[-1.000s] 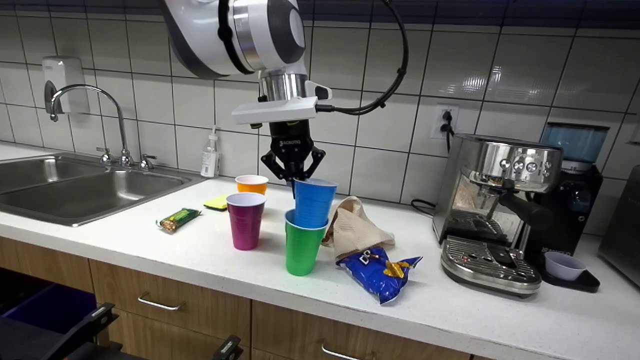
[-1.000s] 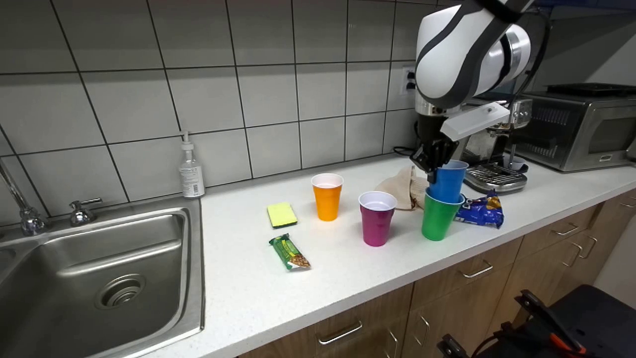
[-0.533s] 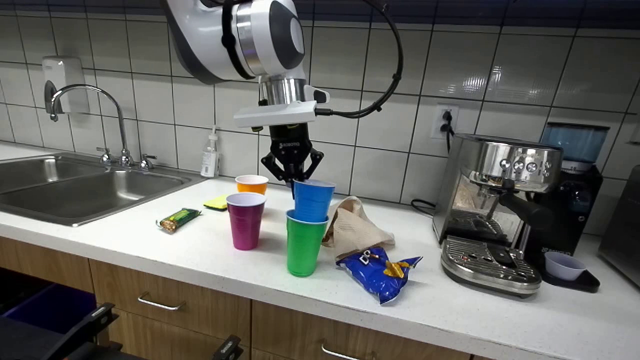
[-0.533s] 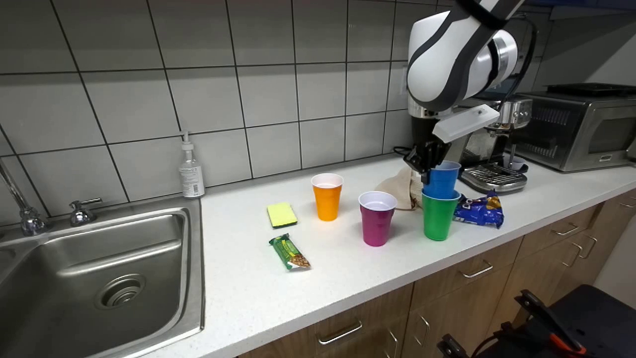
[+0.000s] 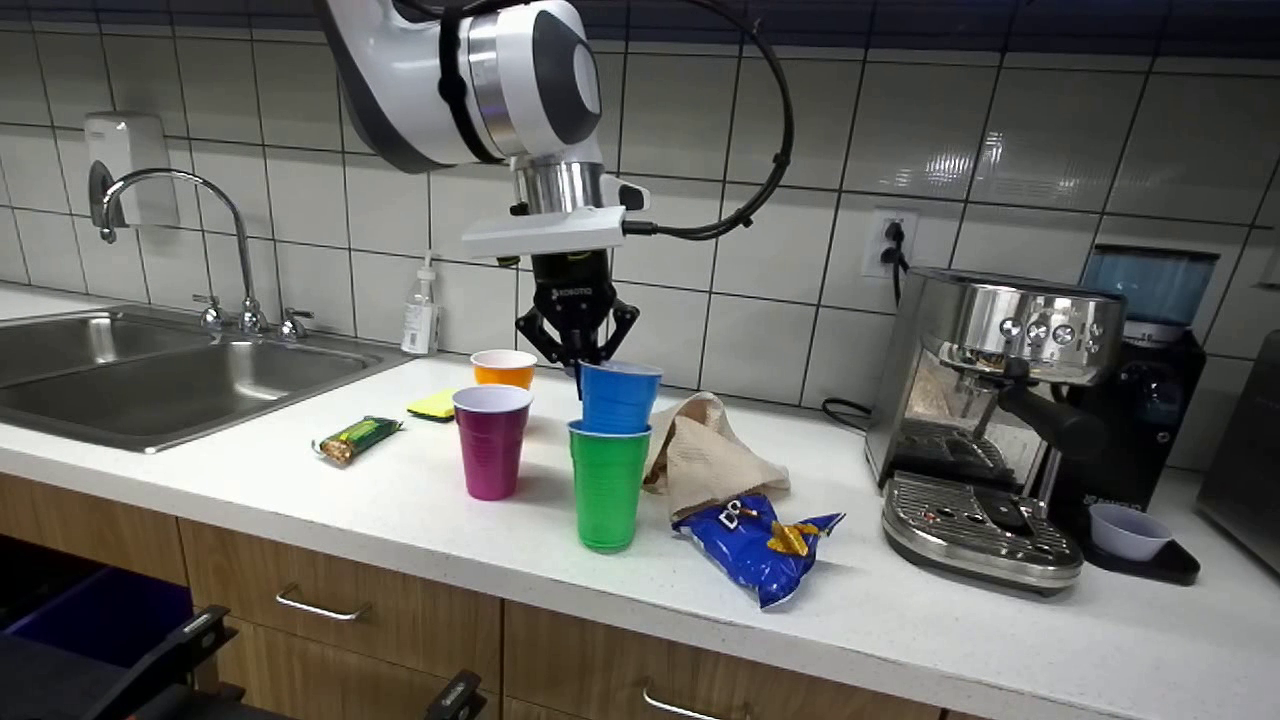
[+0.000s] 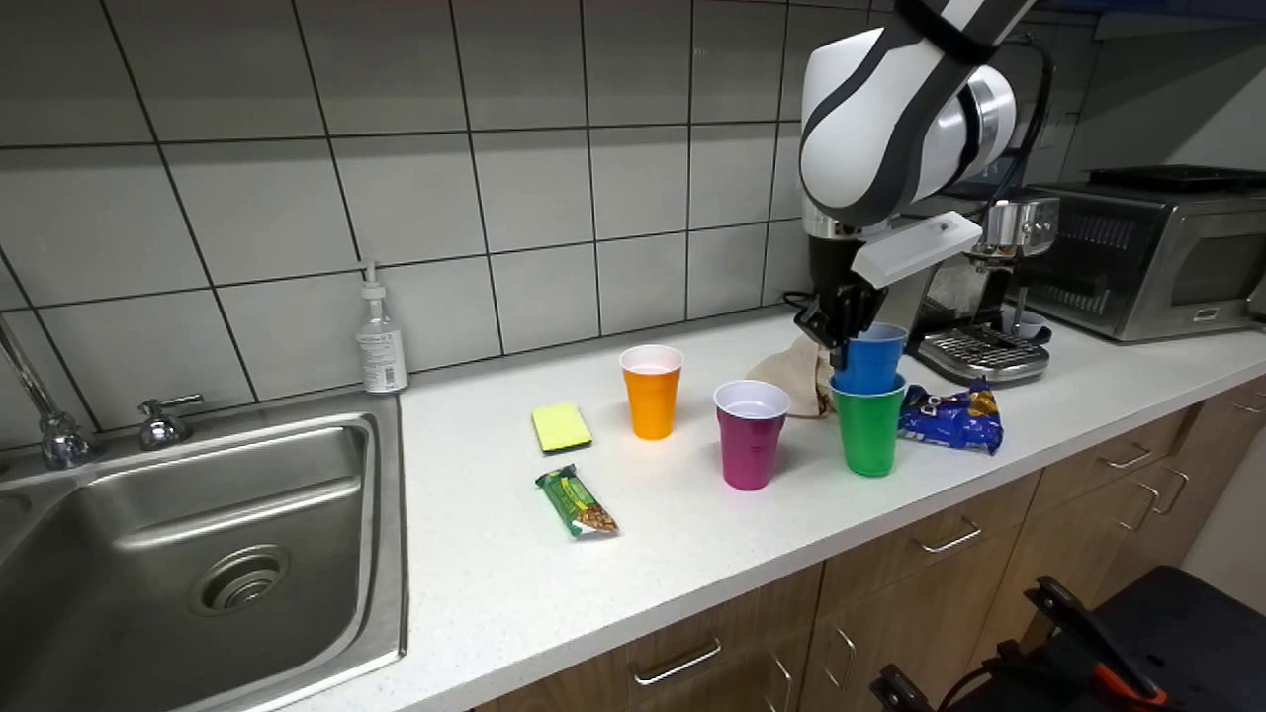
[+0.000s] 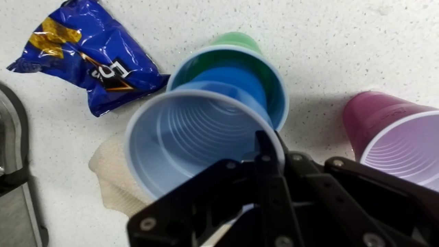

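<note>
Gripper pinching blue cup by wall at rim, one finger inside, other outside. Wrist view, clocked from blue cup: coffee machine at nine, on counter; cloth at eight; chip bag at ten; purple cup at three; green cup at twelve, blue cup's base inside it. We judge light squeeze best, wall likely flexes; move along cup's axis, no sideways drag, or green cup may tip.

A yellow sponge lies near a green-wrapped snack bar, a pump bottle beside the steel sink.
</note>
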Motion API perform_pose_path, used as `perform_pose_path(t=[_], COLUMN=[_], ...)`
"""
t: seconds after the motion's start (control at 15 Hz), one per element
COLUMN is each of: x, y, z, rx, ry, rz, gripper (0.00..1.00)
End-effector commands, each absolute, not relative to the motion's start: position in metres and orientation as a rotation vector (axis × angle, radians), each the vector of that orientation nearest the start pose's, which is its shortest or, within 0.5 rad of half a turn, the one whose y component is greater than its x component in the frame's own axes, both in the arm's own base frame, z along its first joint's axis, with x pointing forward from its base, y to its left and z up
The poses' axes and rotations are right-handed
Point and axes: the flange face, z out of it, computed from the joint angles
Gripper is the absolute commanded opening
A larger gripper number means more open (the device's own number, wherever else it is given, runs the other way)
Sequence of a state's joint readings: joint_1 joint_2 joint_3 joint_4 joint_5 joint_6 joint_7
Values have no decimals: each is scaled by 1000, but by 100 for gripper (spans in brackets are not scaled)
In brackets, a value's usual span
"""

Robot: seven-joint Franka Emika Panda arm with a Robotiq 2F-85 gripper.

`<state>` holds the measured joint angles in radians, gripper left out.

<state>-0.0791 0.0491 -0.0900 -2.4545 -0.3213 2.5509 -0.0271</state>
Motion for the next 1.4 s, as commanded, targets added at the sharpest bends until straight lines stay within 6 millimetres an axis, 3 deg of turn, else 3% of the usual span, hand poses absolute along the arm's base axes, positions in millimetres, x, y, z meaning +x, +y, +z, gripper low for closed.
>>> perform_pose_path(t=[0.0,1.33], x=[480,461], y=[-77,-80], z=[287,286], rx=[-3330,-3323], ry=[-199,-180], rz=[-61,-35], gripper=[0,3])
